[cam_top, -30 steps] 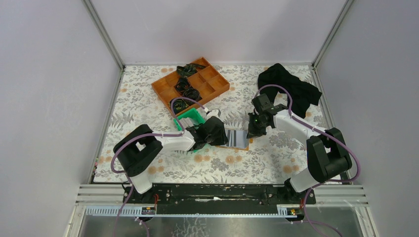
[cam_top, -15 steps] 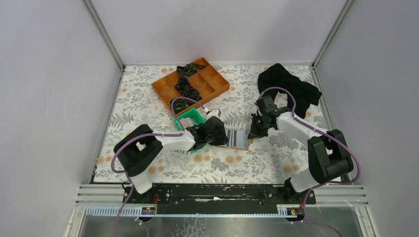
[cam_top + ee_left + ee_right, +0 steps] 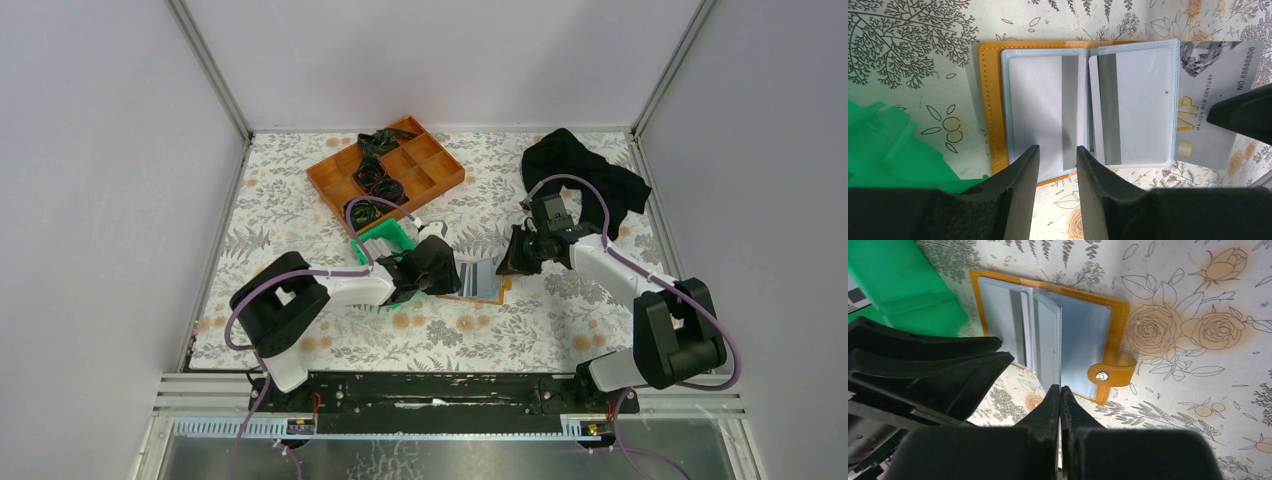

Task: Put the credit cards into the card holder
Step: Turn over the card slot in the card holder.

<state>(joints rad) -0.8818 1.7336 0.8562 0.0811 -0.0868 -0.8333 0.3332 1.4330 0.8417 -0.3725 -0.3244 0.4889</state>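
Found holder [image 3: 990,110] lying open and flat on tabletop [image 3: 908,50], pale sleeves up. Noted card [image 3: 1198,115] partly out of one sleeve, printed face up. Observed left fingers [image 3: 1025,170] part open, straddling holder's edge, gripping nothing visible. Observed right fingers [image 3: 1057,407] pressed together, tip over card's outer end; cannot tell whether pinching or merely pressing. Judged card light, thin, stiff, slick: liable to skid. Advise taking by outer long edge, sliding flat along sleeve. Judged holder soft, light, apt to shift unless pinned.
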